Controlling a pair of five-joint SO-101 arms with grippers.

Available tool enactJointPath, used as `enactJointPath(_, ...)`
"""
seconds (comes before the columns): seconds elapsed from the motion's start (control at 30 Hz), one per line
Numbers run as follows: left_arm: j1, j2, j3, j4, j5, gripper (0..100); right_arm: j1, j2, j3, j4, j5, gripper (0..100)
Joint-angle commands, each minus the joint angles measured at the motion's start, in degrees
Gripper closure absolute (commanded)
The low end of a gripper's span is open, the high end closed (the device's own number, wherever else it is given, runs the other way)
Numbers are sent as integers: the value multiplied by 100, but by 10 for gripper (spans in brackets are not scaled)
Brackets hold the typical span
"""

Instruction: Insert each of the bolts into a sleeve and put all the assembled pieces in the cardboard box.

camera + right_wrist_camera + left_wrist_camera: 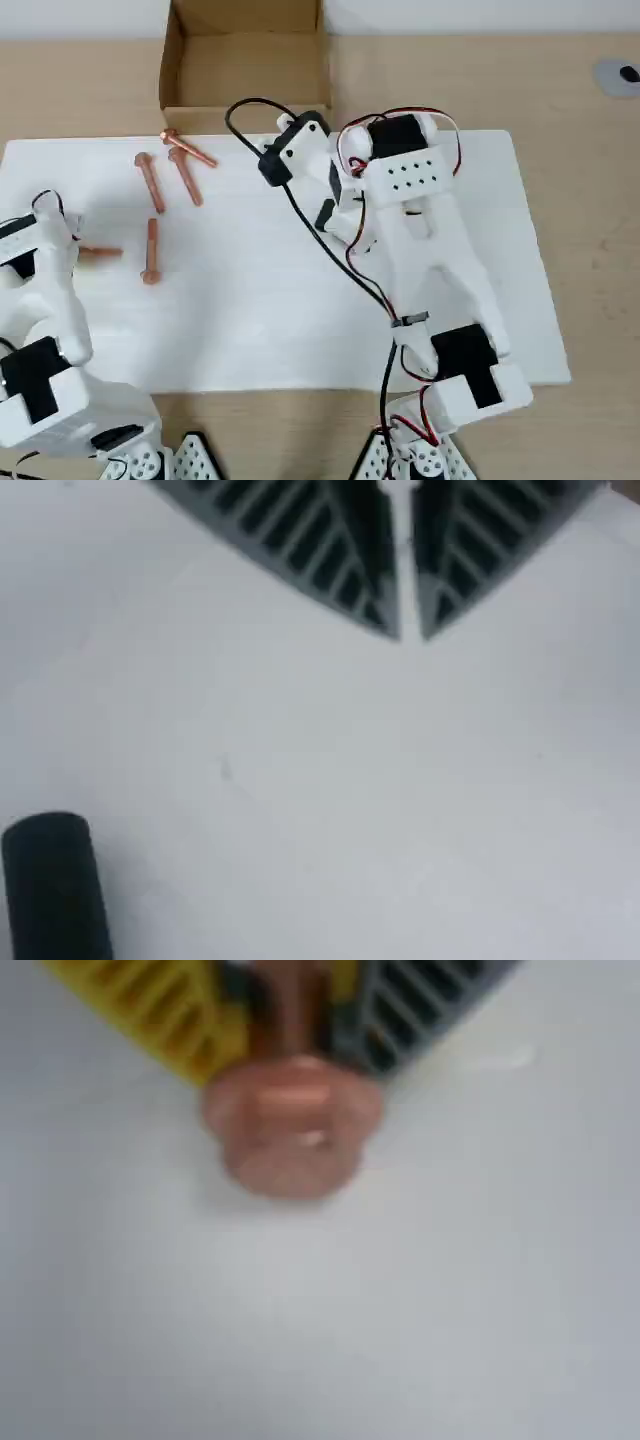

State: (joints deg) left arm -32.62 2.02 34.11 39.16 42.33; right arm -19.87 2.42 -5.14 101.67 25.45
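Note:
My left gripper is shut on a copper bolt, its flanged head sticking out past the yellow and grey fingers just above the white mat. From above, that bolt juts out of the left gripper at the mat's left edge. Several more copper bolts lie loose on the mat, one close by and others farther back. My right gripper is shut with nothing in it, low over the mat. A black sleeve stands a short way from it. The cardboard box sits open beyond the mat.
The white mat covers the middle of the wooden table. The right arm stretches over the mat's centre right, its black cable trailing across the mat. A grey disc lies at the far right edge.

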Motion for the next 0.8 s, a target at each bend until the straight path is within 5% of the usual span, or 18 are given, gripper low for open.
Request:
enactJointPath(0.0, 79, 31, -105, 132, -484, 995, -57, -66, -22, 44, 9, 989)
enactJointPath(0.17, 9, 22, -536, 668, -765, 995, -57, -66, -22, 44, 9, 989)
enactJointPath(0.33, 35, -523, -1829, 2303, -2259, 997, -57, -66, -31, 44, -149, 989)
enactJointPath(0.53, 88, -2633, -2919, 3525, -3578, 996, -66, -66, -31, -79, -1301, 989)
enactJointPath(0.77, 1240, -5490, -1081, 3807, -5231, 994, 295, -40, -22, -835, -1398, 989)
